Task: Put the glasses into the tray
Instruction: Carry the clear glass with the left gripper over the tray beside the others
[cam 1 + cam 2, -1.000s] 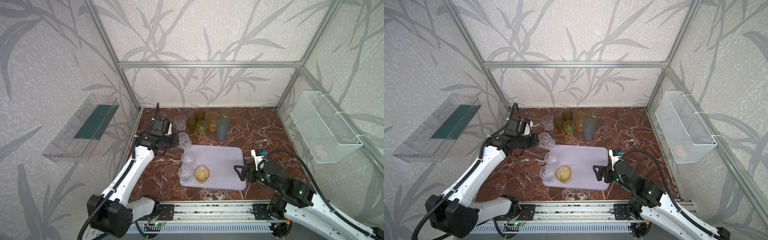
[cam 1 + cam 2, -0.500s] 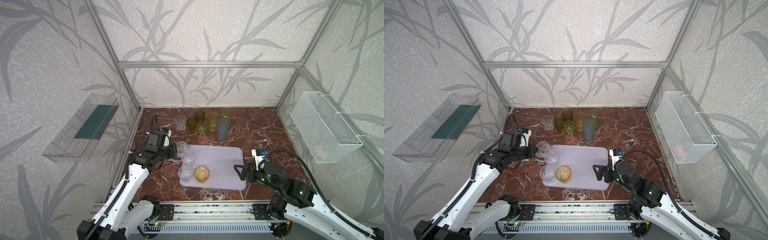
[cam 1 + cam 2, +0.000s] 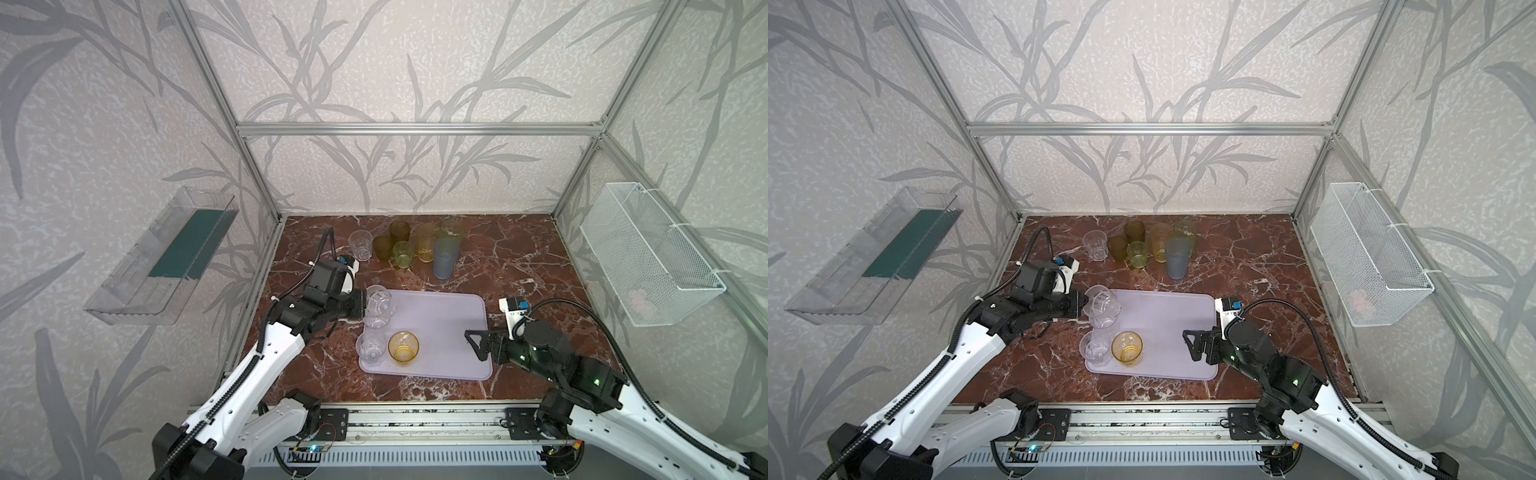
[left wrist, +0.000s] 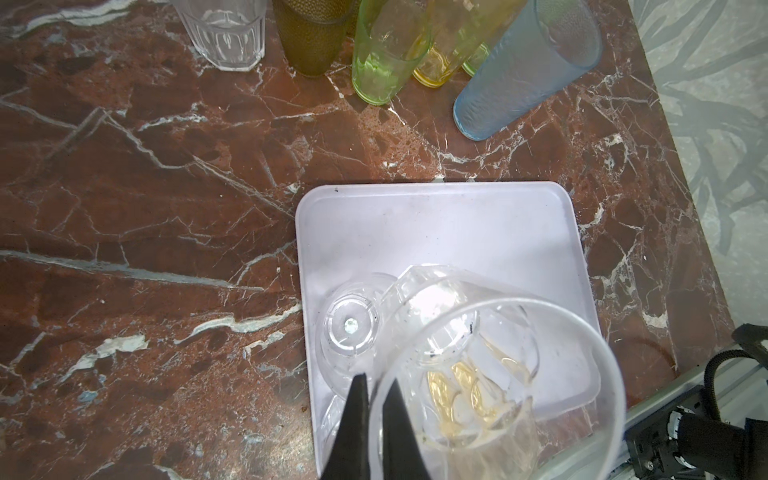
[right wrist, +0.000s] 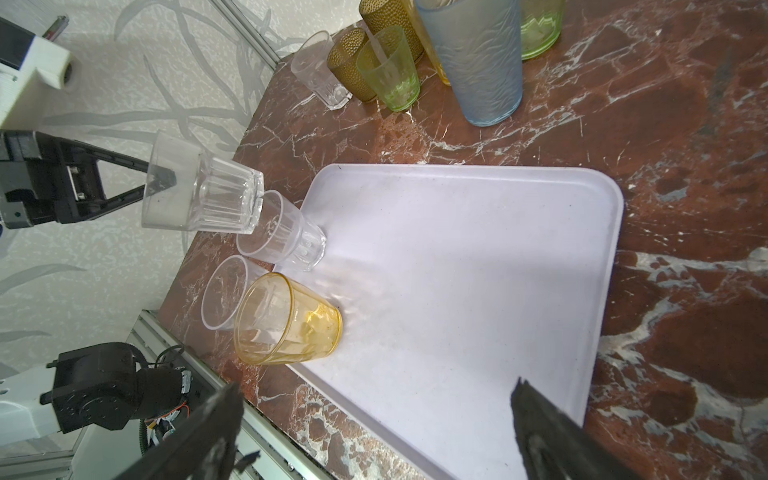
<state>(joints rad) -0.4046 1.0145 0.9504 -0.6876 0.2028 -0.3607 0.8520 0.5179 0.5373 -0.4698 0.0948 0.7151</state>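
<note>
Jaws of the left gripper [image 3: 365, 306] are closed on the rim of a clear glass [image 3: 380, 300], which lies tipped on its side. A second ago it hung farther back over the table [image 3: 519, 257]; now it is lower, over the tray [image 3: 440, 328] at its far-left corner, just above a second clear glass [image 3: 375, 326]. A third clear glass [image 3: 369, 350] and an amber glass [image 3: 403, 348] stand upright at the tray's near left. Seven glasses [image 3: 445, 258] wait behind on the table. The right gripper [image 3: 473, 345] has not moved, jaws wide and empty over the tray's right edge
</note>
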